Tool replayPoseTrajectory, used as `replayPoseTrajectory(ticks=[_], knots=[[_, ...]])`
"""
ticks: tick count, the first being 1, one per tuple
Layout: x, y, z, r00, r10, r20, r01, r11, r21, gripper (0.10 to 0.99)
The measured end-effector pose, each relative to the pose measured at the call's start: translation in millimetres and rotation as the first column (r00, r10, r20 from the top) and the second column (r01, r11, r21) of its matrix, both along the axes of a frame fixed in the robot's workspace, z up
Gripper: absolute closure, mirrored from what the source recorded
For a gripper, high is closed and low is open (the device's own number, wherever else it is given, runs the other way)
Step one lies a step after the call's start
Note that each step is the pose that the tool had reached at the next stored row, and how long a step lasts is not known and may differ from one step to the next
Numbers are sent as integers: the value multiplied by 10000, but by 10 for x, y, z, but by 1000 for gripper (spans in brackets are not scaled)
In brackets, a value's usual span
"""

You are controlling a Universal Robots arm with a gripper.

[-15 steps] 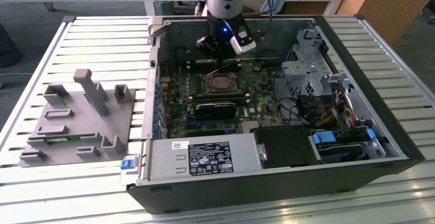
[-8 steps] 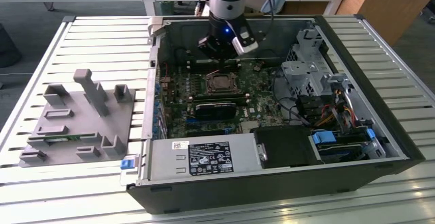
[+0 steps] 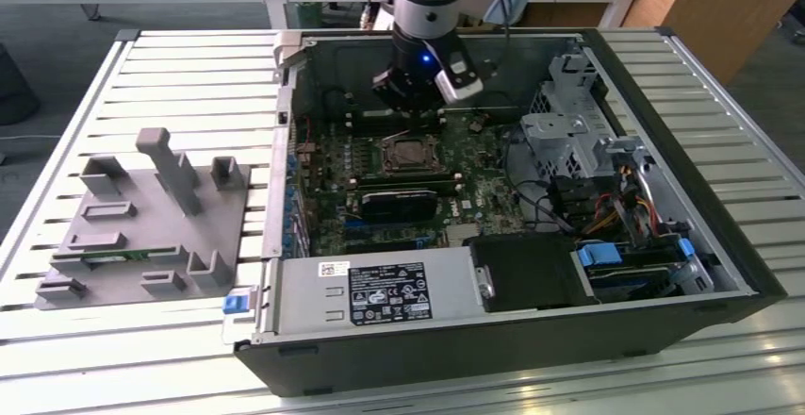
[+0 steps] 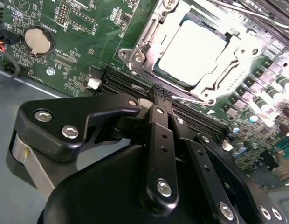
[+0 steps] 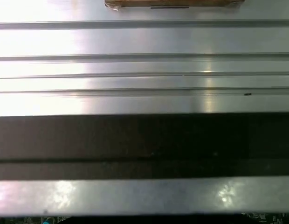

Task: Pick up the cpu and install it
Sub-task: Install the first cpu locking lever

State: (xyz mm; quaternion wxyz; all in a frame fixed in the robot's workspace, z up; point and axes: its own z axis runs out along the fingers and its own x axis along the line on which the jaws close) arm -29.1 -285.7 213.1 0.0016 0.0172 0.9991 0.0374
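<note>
The end effector (image 4: 159,93) has its black fingers (image 4: 156,130) pressed together with nothing between them, poised inside the open computer case (image 3: 704,245) just beside the socket (image 4: 140,58). The cpu (image 4: 193,49), silvery top up, sits in that socket on the green motherboard (image 4: 79,28). The case lies on the slatted metal table (image 3: 188,66), near a grey parts holder (image 3: 139,226) by the table's edge at the exterior view's left.

An open computer case (image 3: 704,245) lies on a slatted table (image 3: 75,104), a grey fixture (image 3: 139,217) beside it.
</note>
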Motion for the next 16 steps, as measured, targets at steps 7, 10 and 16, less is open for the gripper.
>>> replayPoseTrajectory(ticks=[7,10,16], knots=[[39,3,-59,10000,0,0,0,10000,0,976],[47,2,-84,10000,0,0,0,10000,-1,976],[51,2,-127,10000,0,0,0,10000,-31,976]])
